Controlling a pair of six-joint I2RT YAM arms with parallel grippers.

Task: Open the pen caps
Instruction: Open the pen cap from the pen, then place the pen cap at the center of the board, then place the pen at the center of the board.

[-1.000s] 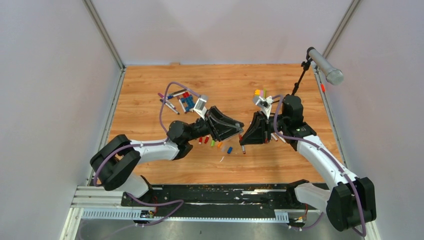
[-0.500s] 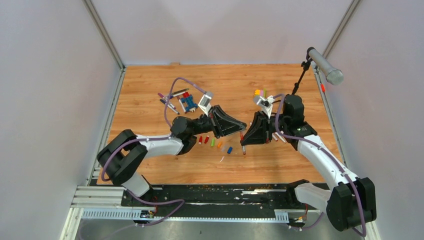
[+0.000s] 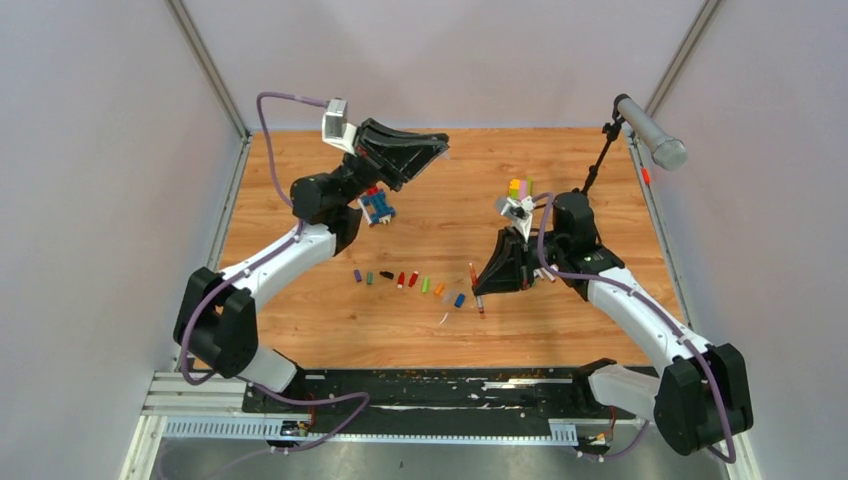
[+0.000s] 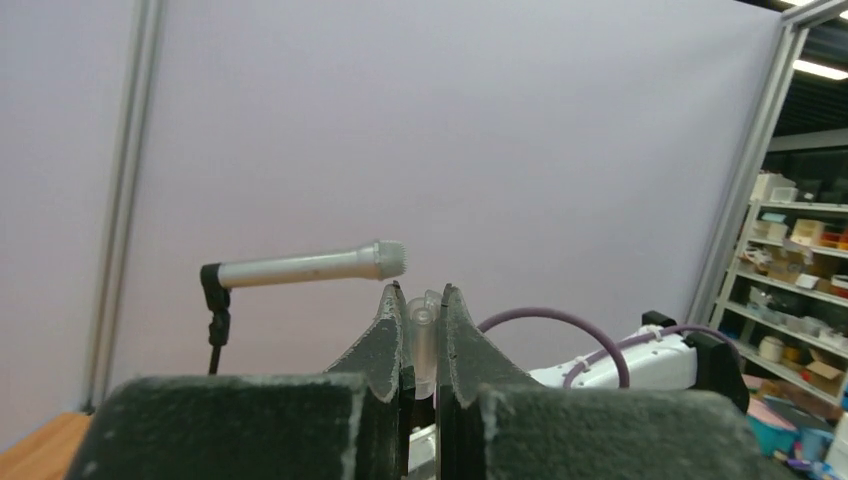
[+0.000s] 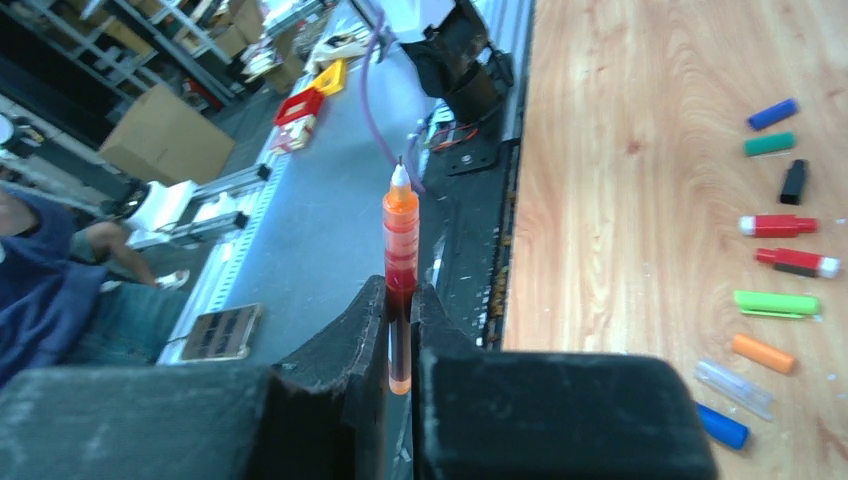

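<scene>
Our two arms from above: left arm [image 3: 285, 262] & right arm [image 3: 640, 315], both w/ white link shells, black joint housings & chunky black bases. A purple cable [image 3: 285, 97] runs along each. A small grey-white camera [image 3: 337, 122] is mounted at each wrist. Jaws are black & wedge-shaped; up close we note rough inner faces, edges scuffed w/ pale specks.

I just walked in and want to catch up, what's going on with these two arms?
They are pulling caps off pens. The right gripper is shut on an uncapped orange pen, tip exposed, well above the table. The left gripper, up high toward the far side, is shut on a clear cap. A row of loose caps in several colours lies on the table between the arms.
</scene>
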